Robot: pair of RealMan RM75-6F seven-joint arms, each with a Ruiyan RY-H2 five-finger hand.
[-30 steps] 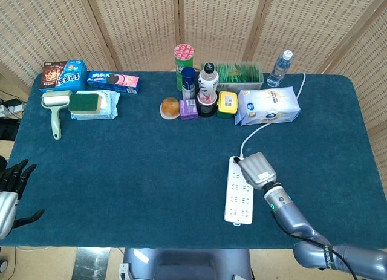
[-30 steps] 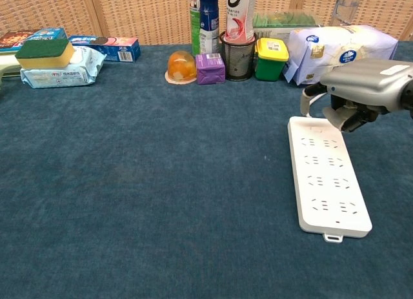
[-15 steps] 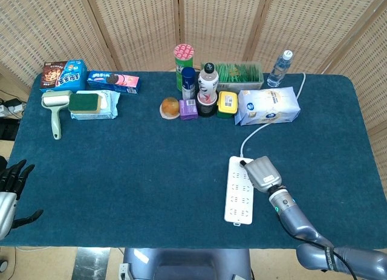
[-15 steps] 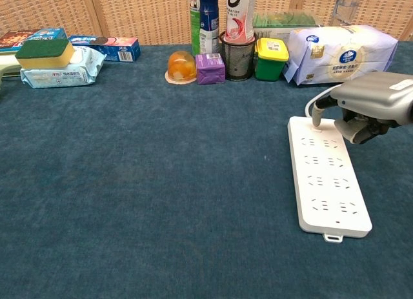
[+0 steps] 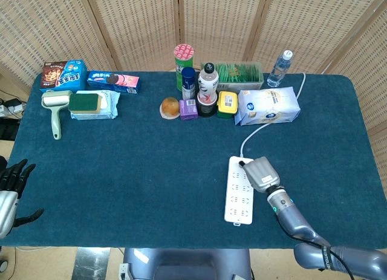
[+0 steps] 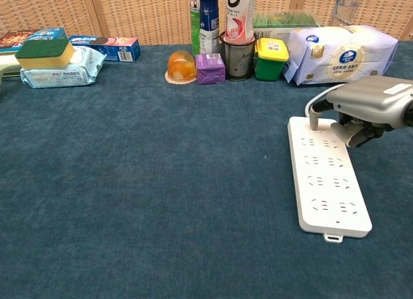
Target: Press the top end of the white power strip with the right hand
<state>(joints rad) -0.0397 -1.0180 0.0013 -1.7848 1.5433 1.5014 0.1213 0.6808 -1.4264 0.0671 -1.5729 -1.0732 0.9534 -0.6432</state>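
Pressing appears under way: we note the right hand (image 6: 364,108) poised over the far end of the white power strip (image 6: 328,179), one extended finger (image 6: 313,115) pointing down so its tip meets the strip's top end, just beside where the white cable (image 5: 260,130) enters. The other fingers look curled under the palm, clamped on nothing; only that fingertip touches. We judge the contact made, so what may remain is confirming the push and lifting away; whether real force is applied we cannot tell. Taking the strip as landmark: it lies flat on the blue cloth table (image 6: 142,183), long axis running away from the robot, near the right front of the cloth. It is a hard, glossy, flat plastic slab with rounded corners, rows of socket openings, and a small hanging tab at its near end. Beyond its top end sits a soft, crinkled white-and-blue tissue pack (image 6: 339,52); further beyond and to the left stand a yellow-lidded green box (image 6: 271,58) and a dark mesh cup (image 6: 237,57). The hand's shell is smooth grey metal-look casing. The left hand (image 5: 12,186) hangs well apart to the left of the strip, over the table edge, dark fingers spread, holding nothing. The cloth looks napped, matte.
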